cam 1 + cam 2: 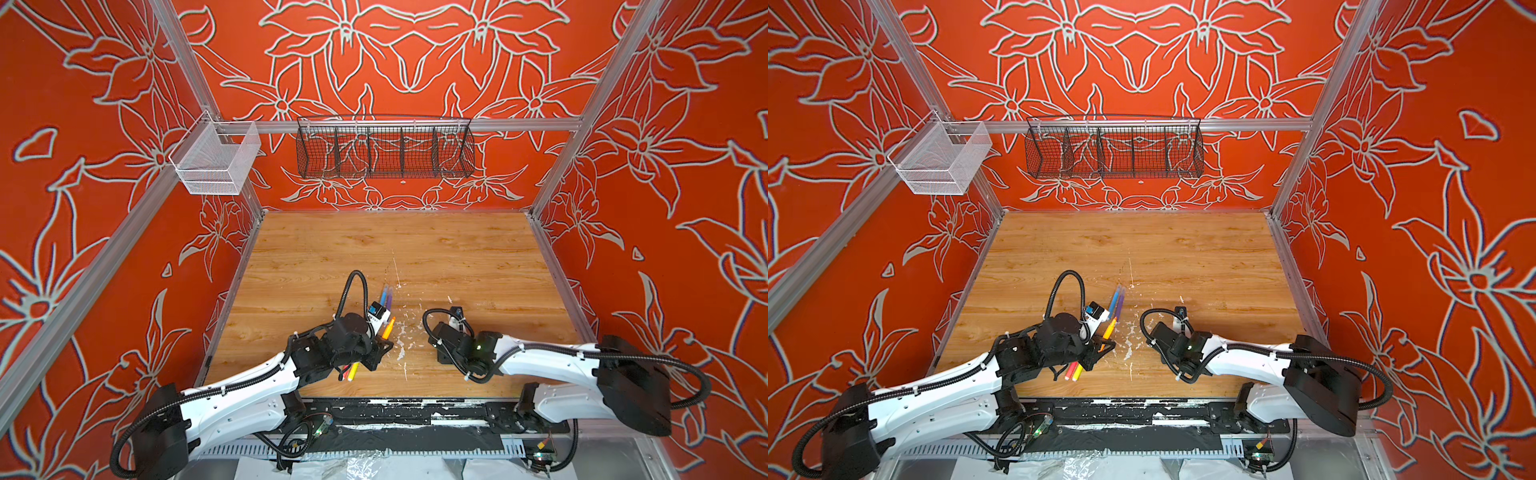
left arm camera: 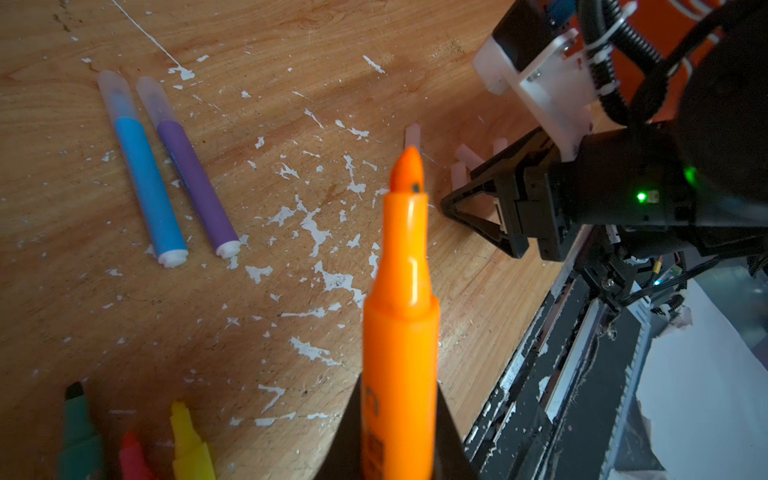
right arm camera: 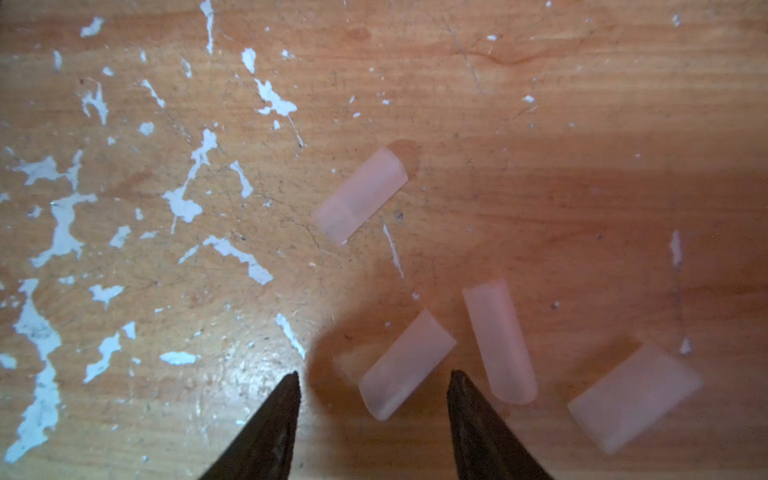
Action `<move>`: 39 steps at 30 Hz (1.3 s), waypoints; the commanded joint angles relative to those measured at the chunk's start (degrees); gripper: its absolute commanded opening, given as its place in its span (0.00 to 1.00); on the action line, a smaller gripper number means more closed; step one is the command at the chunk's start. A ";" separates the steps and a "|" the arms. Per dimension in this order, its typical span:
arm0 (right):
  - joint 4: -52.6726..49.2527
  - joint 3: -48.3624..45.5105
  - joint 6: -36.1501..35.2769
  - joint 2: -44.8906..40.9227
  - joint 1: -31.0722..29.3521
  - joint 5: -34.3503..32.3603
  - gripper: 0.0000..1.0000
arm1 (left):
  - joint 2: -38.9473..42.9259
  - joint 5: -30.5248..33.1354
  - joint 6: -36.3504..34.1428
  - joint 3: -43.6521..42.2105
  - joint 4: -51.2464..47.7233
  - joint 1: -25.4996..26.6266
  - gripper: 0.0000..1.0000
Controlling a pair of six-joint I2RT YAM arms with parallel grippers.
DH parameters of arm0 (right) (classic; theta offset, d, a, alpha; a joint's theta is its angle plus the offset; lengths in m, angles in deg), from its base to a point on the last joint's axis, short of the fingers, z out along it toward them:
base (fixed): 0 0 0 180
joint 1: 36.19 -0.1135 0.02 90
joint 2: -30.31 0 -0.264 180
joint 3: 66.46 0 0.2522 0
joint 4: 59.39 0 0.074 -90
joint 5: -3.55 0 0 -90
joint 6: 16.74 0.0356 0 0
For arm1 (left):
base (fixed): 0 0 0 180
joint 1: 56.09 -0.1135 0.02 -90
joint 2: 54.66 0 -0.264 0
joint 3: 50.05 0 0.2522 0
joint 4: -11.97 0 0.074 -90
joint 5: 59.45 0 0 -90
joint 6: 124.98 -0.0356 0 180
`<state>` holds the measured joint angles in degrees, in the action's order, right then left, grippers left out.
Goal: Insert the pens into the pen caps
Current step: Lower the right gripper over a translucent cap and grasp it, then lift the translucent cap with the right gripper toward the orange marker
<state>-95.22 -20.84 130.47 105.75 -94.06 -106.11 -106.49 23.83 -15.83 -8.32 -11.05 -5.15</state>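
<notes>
meanwhile, the left gripper (image 2: 399,384) is clamping the orange pen (image 2: 401,270), while the right gripper (image 3: 375,374) (jaws parted, holding nothing) is hovering above a clear pen cap (image 3: 407,363).

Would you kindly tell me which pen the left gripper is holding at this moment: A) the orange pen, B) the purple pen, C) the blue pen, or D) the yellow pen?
A: in the left wrist view the left gripper is closed around the barrel of the orange pen, whose uncapped tip points away from the camera.
</notes>
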 commanded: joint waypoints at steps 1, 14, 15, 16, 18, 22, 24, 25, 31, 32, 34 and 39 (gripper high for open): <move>1.44 0.54 -0.67 1.81 0.91 0.89 0.57 | 0.46 -0.74 -0.20 0.33 1.12 -0.16 0.00; -2.07 3.95 -0.79 8.86 1.28 -0.10 0.42 | 0.73 -0.66 -0.21 0.16 1.26 -0.14 0.00; -2.41 4.16 -0.70 9.38 1.31 -0.19 0.40 | 0.77 -0.71 -0.22 0.14 1.25 -0.14 0.00; -2.71 4.41 -0.70 9.86 1.27 -0.29 0.39 | 0.85 -0.75 -0.19 0.16 1.16 -0.14 0.00; -3.23 4.60 -0.53 10.66 1.26 -0.43 0.35 | 1.03 -0.69 -0.18 0.16 1.07 -0.14 0.00; -3.71 4.61 -0.50 11.42 1.27 -0.32 0.28 | 1.38 -0.41 -0.18 0.07 0.95 -0.14 0.00; -4.08 4.62 -0.34 11.44 1.26 -0.25 0.26 | 1.38 -0.29 -0.13 0.07 0.99 -0.14 0.00; -4.21 4.66 -0.34 11.42 1.19 -0.29 0.24 | 1.36 -0.31 -0.10 0.07 0.94 -0.13 0.00; -4.31 4.38 -0.34 11.10 1.18 0.07 0.14 | 1.22 -0.16 -0.14 0.33 0.90 -0.14 0.00; -4.22 4.33 -0.34 10.96 1.14 0.15 0.13 | 1.29 -0.17 -0.18 0.33 0.87 -0.14 0.00; -3.83 4.05 -0.35 10.43 1.09 0.48 0.12 | 1.30 0.20 -0.14 0.30 1.07 -0.13 0.00; -3.60 3.52 -0.26 7.71 1.00 0.80 0.12 | 1.21 0.06 -0.23 0.72 1.26 -0.14 0.00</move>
<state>-93.82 -15.03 129.36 113.99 -92.90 -107.57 -105.77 23.92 -15.83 -8.32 -10.85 -5.15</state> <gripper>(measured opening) 0.161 0.151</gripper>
